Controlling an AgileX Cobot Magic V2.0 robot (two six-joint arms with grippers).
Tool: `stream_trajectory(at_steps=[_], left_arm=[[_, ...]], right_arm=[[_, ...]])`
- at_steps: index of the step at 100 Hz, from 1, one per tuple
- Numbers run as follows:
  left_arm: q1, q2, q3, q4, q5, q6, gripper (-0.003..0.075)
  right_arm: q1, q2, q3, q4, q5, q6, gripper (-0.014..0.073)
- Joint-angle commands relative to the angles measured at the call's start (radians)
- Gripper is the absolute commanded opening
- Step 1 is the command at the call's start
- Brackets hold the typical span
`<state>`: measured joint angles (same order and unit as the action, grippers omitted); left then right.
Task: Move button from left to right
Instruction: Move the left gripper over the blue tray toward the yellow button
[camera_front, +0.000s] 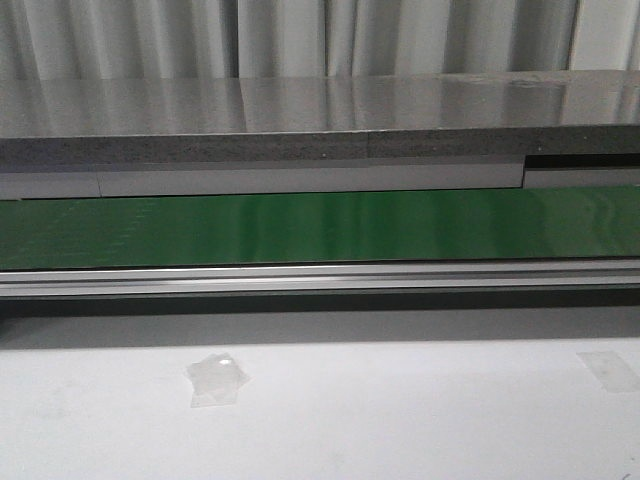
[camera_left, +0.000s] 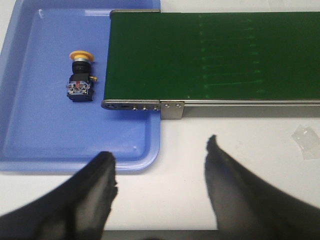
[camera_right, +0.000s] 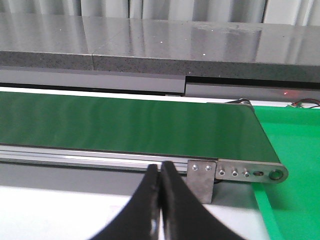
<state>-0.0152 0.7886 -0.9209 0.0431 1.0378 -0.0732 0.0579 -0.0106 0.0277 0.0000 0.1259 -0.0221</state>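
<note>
One small push-button switch with a round yellow cap on a blocky black body (camera_left: 81, 80) is seen lying on its side in a shallow blue plastic tray (camera_left: 30, 145), just beside the end of a green conveyor belt (camera_left: 210, 55) whose end overhangs the tray. The placement suggests a start point at the belt's left end. The left gripper (camera_left: 160, 170) is held wide apart and empty above the white table (camera_left: 240, 135), short of the tray. The right gripper (camera_right: 160, 192) is pressed closed with nothing between its fingers, facing the belt's other end, where a green surface (camera_right: 292, 175) is cut off. Neither arm nor the button is shown in the front view.
</note>
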Motion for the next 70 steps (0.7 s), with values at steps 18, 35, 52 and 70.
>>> stream_trajectory(at_steps=[18, 35, 52, 70], left_arm=[[0.001, 0.002, -0.034, 0.006, -0.084, -0.006, 0.0554], [0.001, 0.054, -0.069, 0.074, -0.114, -0.041, 0.0554], [0.061, 0.189, -0.142, 0.115, -0.161, -0.051, 0.0554], [0.194, 0.354, -0.236, 0.088, -0.214, -0.041, 0.0554]], right_arm=[[0.0, -0.019, -0.016, -0.012, -0.09, -0.004, -0.0068], [0.0, -0.019, -0.016, -0.012, -0.09, -0.004, -0.0068], [0.0, -0.019, -0.016, -0.012, -0.09, -0.004, -0.0068], [0.0, -0.019, -0.016, -0.012, -0.09, -0.004, -0.0068]])
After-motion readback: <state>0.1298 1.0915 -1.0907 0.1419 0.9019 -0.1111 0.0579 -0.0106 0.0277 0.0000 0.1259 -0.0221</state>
